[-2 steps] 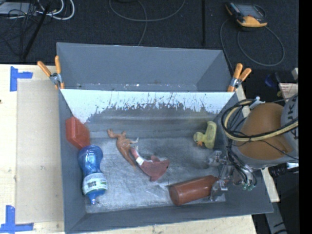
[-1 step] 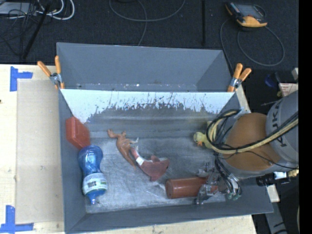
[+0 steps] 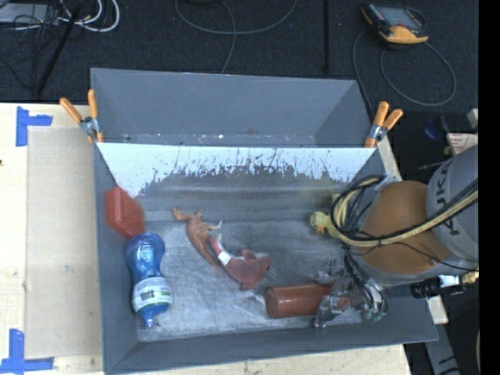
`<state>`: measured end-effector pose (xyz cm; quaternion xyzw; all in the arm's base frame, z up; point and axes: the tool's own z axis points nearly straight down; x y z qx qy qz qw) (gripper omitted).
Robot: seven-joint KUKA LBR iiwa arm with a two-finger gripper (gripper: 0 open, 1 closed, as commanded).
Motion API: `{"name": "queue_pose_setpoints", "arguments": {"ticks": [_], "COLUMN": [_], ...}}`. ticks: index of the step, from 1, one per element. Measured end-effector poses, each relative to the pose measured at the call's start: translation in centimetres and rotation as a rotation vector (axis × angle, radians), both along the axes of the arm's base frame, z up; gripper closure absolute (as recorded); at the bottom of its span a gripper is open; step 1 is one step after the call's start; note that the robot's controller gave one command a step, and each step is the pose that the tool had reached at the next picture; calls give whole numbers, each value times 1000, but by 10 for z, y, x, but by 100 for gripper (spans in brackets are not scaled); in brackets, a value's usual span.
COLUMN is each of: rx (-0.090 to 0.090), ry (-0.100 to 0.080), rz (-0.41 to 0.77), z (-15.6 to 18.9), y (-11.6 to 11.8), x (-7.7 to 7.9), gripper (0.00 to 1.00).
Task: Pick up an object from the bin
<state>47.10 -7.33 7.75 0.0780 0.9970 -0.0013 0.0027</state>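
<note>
My gripper is low in the bin's front right corner, under the orange wrist cover. It sits at the right end of a dark reddish-brown cylinder-like thing lying flat along the front wall. The gripper touches or overlaps that end, and its hold on the thing is hidden. A pinkish-brown floppy toy animal lies just left of the cylinder, stretched diagonally across the middle of the floor. A small yellow-green thing peeks out beside the cables at the right.
A blue plastic bottle with a white label lies near the left wall, cap toward the front. A red block leans in the back left corner. The arm and its cables cover the bin's right side.
</note>
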Motion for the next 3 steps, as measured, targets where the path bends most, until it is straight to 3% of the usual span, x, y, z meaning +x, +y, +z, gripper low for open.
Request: {"name": "queue_pose_setpoints", "arguments": {"ticks": [1, 2, 3], "rx": [4, 3, 3], "ry": [13, 3, 10], "rz": [-20, -54, -24], "z": [55, 85, 129], "y": [2, -24, 5], "x": [4, 40, 50], "gripper": [100, 100, 100]}}
